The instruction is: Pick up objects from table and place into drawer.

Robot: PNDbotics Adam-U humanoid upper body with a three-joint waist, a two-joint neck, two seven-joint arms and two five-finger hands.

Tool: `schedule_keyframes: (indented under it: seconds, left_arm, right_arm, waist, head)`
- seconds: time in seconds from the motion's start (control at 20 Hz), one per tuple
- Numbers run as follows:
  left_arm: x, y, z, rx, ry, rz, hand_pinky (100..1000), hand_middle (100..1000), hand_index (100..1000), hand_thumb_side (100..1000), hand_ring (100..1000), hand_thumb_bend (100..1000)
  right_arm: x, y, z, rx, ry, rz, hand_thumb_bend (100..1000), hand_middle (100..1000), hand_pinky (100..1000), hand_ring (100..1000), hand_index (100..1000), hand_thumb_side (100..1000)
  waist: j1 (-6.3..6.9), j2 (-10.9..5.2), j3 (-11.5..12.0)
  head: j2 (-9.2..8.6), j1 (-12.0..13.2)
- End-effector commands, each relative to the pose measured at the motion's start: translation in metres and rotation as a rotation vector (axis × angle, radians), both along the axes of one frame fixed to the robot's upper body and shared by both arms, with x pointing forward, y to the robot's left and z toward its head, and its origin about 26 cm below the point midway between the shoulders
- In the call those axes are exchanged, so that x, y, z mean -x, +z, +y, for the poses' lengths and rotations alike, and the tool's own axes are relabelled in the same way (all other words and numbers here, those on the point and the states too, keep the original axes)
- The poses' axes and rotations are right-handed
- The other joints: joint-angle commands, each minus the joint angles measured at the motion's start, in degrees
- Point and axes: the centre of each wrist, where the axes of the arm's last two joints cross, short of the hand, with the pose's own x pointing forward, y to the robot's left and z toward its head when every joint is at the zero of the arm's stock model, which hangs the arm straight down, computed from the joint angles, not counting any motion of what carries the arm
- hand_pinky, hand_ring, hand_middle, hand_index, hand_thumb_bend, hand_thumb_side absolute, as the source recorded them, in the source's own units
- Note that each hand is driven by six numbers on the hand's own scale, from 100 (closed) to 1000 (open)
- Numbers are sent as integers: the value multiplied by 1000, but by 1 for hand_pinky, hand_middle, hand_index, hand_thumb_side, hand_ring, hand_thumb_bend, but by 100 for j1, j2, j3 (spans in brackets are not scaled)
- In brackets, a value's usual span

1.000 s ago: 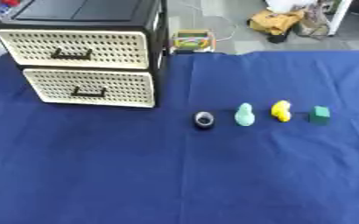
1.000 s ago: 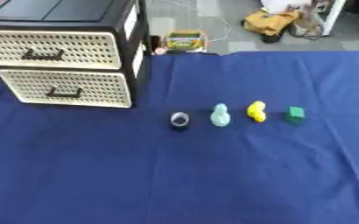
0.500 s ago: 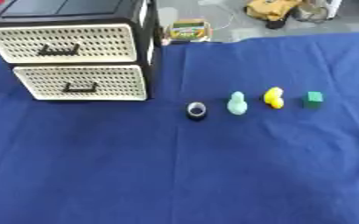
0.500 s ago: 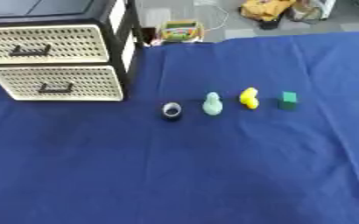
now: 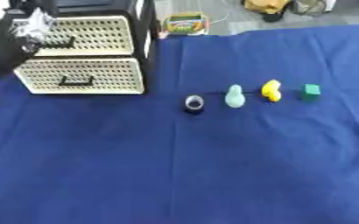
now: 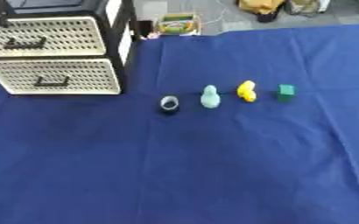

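A small black ring-shaped thing [image 5: 194,104], a pale green figure [image 5: 234,96], a yellow figure [image 5: 271,90] and a green cube [image 5: 311,91] lie in a row on the blue cloth. The cabinet has an upper drawer [image 5: 90,36] and a lower drawer [image 5: 83,76], both with perforated cream fronts and both closed. My left hand [image 5: 32,24], silver and black, is at the left end of the upper drawer's front, near its dark handle [image 5: 61,42]. Its arm comes in from the left edge. It is blurred, so its grip does not show.
The blue cloth [image 5: 213,166] covers the whole table. Beyond its far edge a small colourful box [image 5: 185,22] stands on the floor, with yellow and dark clutter [image 5: 274,6] further back.
My left hand has come into view at the upper drawer's front; it showed in no earlier frame. The camera has shifted a little. The four small things lie as before.
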Motion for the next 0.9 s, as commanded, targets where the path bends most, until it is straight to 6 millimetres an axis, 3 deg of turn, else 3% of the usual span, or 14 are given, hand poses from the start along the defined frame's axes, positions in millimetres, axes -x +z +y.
schedule_keyframes:
  seconds: [0.05, 0.1, 0.25, 0.35, 0.45, 0.6, 0.65, 0.75, 0.8, 0.9]
  left_arm:
    - [-3, 9, 20, -182, 43, -1, 432, 430, 959, 953, 337, 100]
    - [-6, 10, 26, -233, 57, 7, 416, 417, 961, 946, 313, 100]
    - [-11, 18, 42, -346, 95, 14, 231, 237, 1000, 909, 100, 100]
    - [-15, 20, 47, -393, 101, 22, 117, 162, 1000, 891, 100, 104]
    - [-19, 20, 51, -435, 108, 33, 100, 112, 1000, 898, 100, 244]
    - [-26, 22, 60, -489, 129, 51, 100, 100, 976, 1000, 100, 469]
    - [-28, 24, 64, -503, 139, 56, 100, 100, 959, 1000, 100, 607]
    - [-33, 29, 73, -527, 165, 66, 100, 100, 931, 1000, 100, 761]
    - [-36, 33, 78, -534, 178, 69, 100, 100, 918, 1000, 100, 787]
    - [-41, 41, 87, -538, 200, 79, 100, 100, 900, 1000, 100, 714]
  right_arm:
    - [4, 12, 1, 35, 1, -39, 332, 555, 602, 544, 768, 950]
    - [3, 12, 2, 36, 5, -40, 332, 555, 602, 544, 768, 950]
    - [3, 13, 4, 37, 17, -43, 334, 555, 603, 544, 768, 951]
    - [3, 14, 4, 38, 19, -42, 334, 554, 603, 544, 768, 949]
    - [3, 13, 4, 39, 21, -41, 336, 554, 603, 544, 767, 949]
    - [3, 12, 4, 37, 22, -36, 337, 553, 602, 543, 767, 947]
    - [3, 12, 4, 37, 21, -35, 337, 553, 602, 543, 767, 947]
    - [3, 12, 4, 36, 20, -33, 336, 553, 603, 543, 767, 947]
    - [3, 11, 4, 36, 19, -32, 336, 553, 603, 543, 767, 947]
    - [3, 11, 3, 36, 17, -30, 339, 552, 603, 543, 767, 947]
  waist:
    - [-1, -77, -28]
    - [-6, -74, -48]
    - [-15, -63, -104]
    - [-13, -60, -111]
    - [-10, -59, -108]
    - [-5, -65, -90]
    - [-4, -68, -81]
    - [-6, -76, -66]
    - [-8, -78, -60]
    - [-13, -81, -48]
  head:
    - [-154, 71]
    - [-187, 92]
    - [-278, 150]
    - [-329, 159]
    - [-403, 165]
    - [-488, 149]
    - [-504, 140]
    - [-521, 125]
    - [-527, 119]
    - [-527, 112]
